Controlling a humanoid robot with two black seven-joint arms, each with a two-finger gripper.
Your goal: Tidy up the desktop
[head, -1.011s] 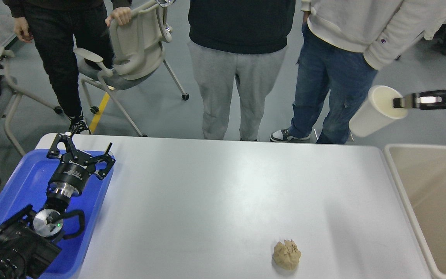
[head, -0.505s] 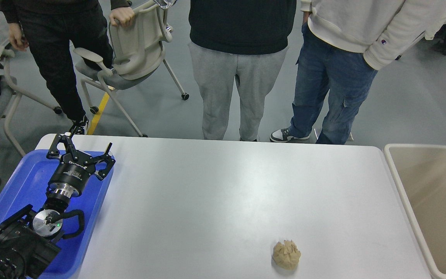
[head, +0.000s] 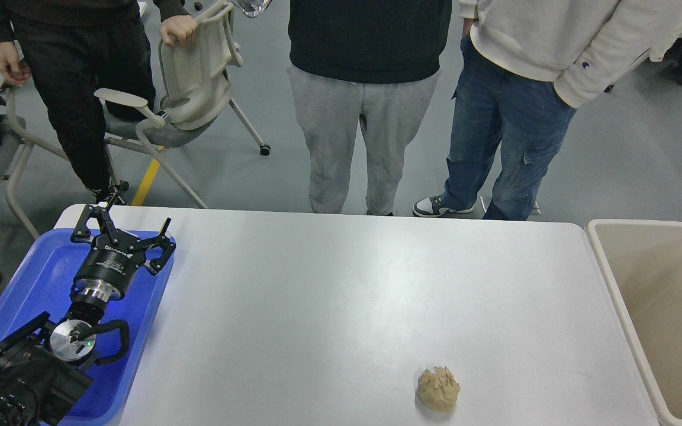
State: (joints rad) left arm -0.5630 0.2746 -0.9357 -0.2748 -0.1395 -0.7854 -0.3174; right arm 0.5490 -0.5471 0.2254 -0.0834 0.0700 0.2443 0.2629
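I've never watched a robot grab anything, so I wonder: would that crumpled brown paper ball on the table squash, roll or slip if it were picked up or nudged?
The crumpled brown paper ball looks creased and loosely wadded, so it would probably squash under the fingers. It is likely very light. Its lumpy shape suggests a nudge would make it skid or tumble briefly across the smooth desktop, not roll far.

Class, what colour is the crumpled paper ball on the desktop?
Light tan-brown paper ball, clearest in the head view.

Left claw [head: 125,228] spread over blue tray [head: 33,278]; crumpled paper [head: 438,389] on desktop [head: 347,296].
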